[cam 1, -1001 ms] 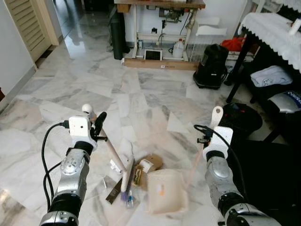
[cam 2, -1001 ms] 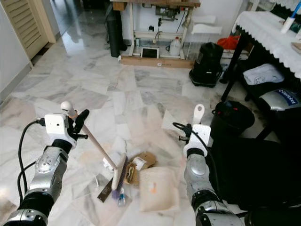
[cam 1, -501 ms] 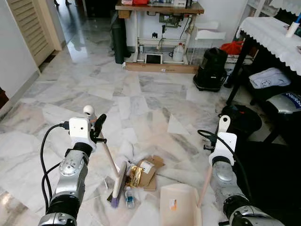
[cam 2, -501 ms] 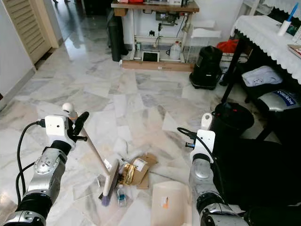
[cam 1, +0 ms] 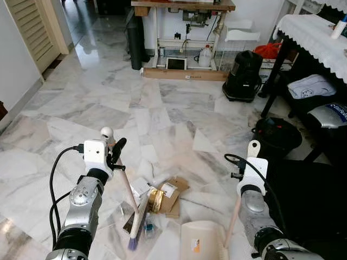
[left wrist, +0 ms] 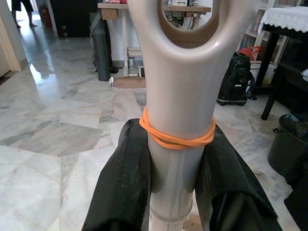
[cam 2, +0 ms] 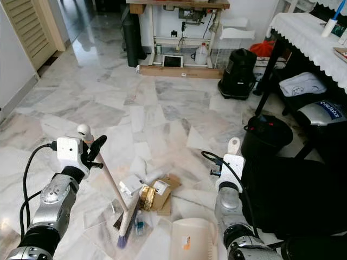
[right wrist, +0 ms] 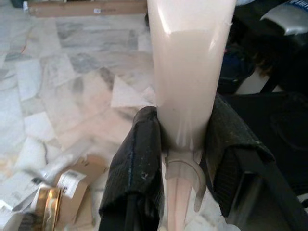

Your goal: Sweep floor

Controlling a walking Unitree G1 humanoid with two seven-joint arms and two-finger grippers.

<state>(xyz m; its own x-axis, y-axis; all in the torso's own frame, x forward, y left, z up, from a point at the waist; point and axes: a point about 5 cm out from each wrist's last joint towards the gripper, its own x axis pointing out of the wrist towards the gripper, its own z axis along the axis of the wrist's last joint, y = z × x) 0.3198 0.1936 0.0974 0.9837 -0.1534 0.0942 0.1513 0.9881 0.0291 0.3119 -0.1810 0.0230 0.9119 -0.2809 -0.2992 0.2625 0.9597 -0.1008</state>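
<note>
Left hand (left wrist: 171, 183) clamped on broom handle (cam 1: 128, 187), stick slanting down to the brush (cam 1: 136, 227), which sits at the litter pile's near-left side — likely angled to push debris toward the dustpan. Right hand (right wrist: 183, 159) clamped on dustpan handle (cam 1: 233, 216); dustpan (cam 1: 199, 241) on the floor just beside the pile, mouth toward it. Litter: flattened cardboard (cam 1: 171, 192), small bottle (cam 2: 139, 223). Marble floor (cam 1: 108, 97), glossy; black vacuum (cam 1: 243, 76) well apart by the far wall.

Background: a wooden bench (cam 1: 184, 5) against the far wall, a white jug (cam 1: 205, 56) beneath it, a black vacuum cleaner (cam 1: 243, 76) near a white-clothed table (cam 1: 309, 32), and a louvred door (cam 1: 32, 27) at left.
</note>
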